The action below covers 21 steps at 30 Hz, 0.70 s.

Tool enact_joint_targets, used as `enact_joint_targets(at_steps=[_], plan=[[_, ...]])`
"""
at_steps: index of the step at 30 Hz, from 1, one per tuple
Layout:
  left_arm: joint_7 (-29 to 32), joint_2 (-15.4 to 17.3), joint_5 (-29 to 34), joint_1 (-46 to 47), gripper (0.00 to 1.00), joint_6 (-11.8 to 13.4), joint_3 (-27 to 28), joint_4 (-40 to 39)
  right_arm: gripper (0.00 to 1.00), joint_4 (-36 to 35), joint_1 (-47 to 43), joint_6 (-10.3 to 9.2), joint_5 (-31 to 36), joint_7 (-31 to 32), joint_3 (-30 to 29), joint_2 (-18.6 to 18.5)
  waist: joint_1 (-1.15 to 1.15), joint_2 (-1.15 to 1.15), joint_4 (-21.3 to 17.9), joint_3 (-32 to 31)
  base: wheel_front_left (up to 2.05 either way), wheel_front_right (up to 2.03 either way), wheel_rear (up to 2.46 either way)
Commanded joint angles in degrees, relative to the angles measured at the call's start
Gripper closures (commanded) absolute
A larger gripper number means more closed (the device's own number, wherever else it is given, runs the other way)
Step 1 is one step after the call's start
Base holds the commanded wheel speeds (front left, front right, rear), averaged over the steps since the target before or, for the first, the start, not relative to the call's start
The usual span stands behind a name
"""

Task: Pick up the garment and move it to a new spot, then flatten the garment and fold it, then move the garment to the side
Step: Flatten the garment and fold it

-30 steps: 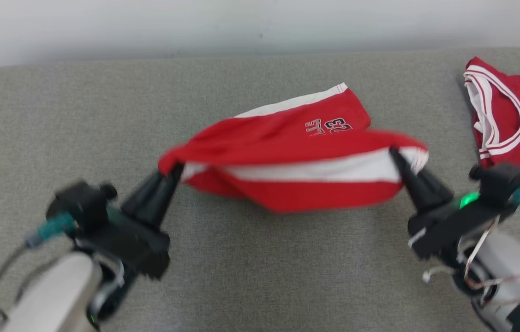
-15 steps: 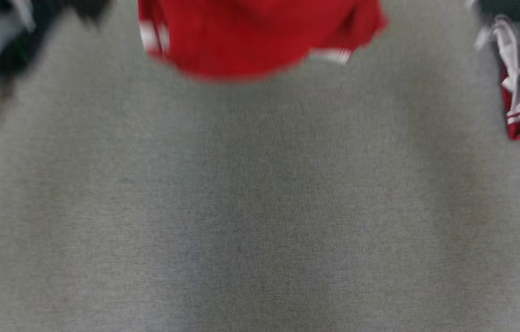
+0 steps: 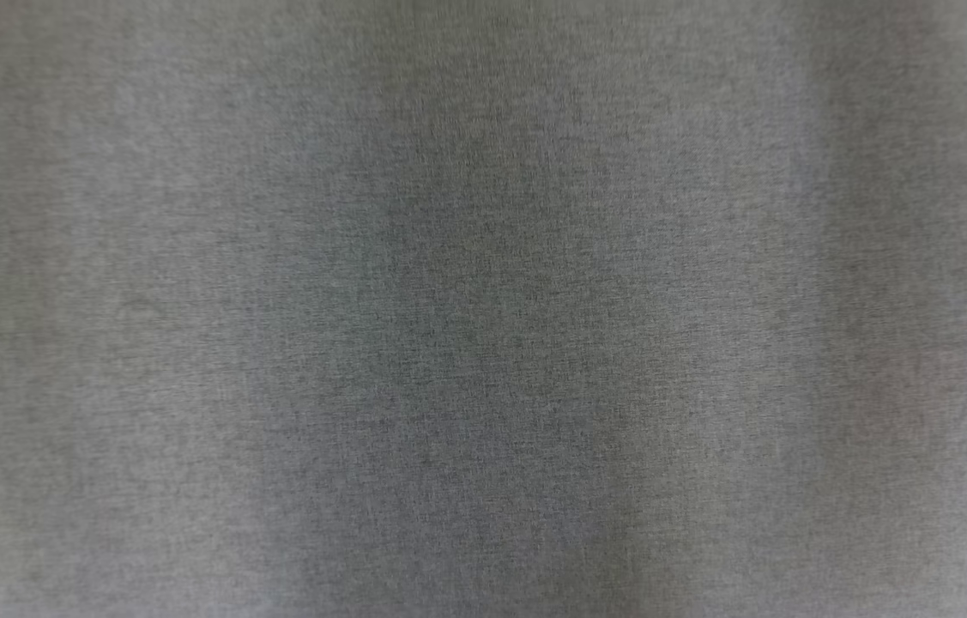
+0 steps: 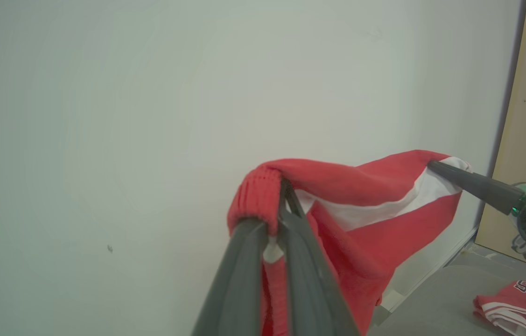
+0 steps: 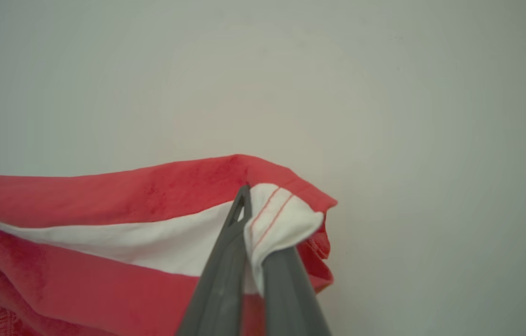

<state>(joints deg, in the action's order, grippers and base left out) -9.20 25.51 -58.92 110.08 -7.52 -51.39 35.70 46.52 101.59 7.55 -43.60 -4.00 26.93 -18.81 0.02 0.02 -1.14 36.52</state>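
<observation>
- Garment (image 4: 375,219), red with a white band, hangs in the air before the pale wall (image 4: 104,116), stretched between both grippers.
- Left gripper (image 4: 283,196) is clamped on its ribbed edge; right gripper (image 5: 245,200) is clamped on its white corner.
- I judge the carry to a new spot is in hand: move both arms together, cloth taut, then lower it on the bare grey surface (image 3: 483,309), well apart from the folded red cloth (image 4: 519,303).

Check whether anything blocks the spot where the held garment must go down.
Nothing visible does: the garment hangs between the left gripper and right gripper above the grey surface. Another red garment lies there, off to one side.
</observation>
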Motion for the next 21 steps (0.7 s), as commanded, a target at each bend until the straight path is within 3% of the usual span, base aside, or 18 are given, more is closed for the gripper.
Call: enact_joint_targets(at_steps=[1,13,16,21], plan=[[-0.9,0.1,-0.3,0.7,1.0,0.1,-0.5,0.5,1.0,0.7,0.7,-0.17,0.2,-0.4,0.2,0.3,-0.02,-0.02,-0.5,2.3,0.0,0.0,0.0],[-4.5,1.3,-7.4,-0.2,1.0,0.1,-8.5,4.0,1.0,5.3,-0.6,-0.17,-2.8,-3.2,4.9,0.5,-0.02,-0.02,-1.2,3.2,0.0,0.0,0.0],[-5.6,2.2,-8.1,-3.7,1.0,0.1,-11.2,1.7,1.0,3.7,-4.1,-0.17,-4.8,-4.8,7.3,0.3,-0.02,-0.02,-1.5,2.0,0.0,0.0,0.0],[-6.0,4.6,-7.1,-11.0,1.0,0.1,-9.6,-3.5,1.0,-1.0,-11.8,-0.17,-8.3,-6.9,10.6,-0.9,-0.02,-0.02,-2.3,-0.1,0.0,0.0,0.0]])
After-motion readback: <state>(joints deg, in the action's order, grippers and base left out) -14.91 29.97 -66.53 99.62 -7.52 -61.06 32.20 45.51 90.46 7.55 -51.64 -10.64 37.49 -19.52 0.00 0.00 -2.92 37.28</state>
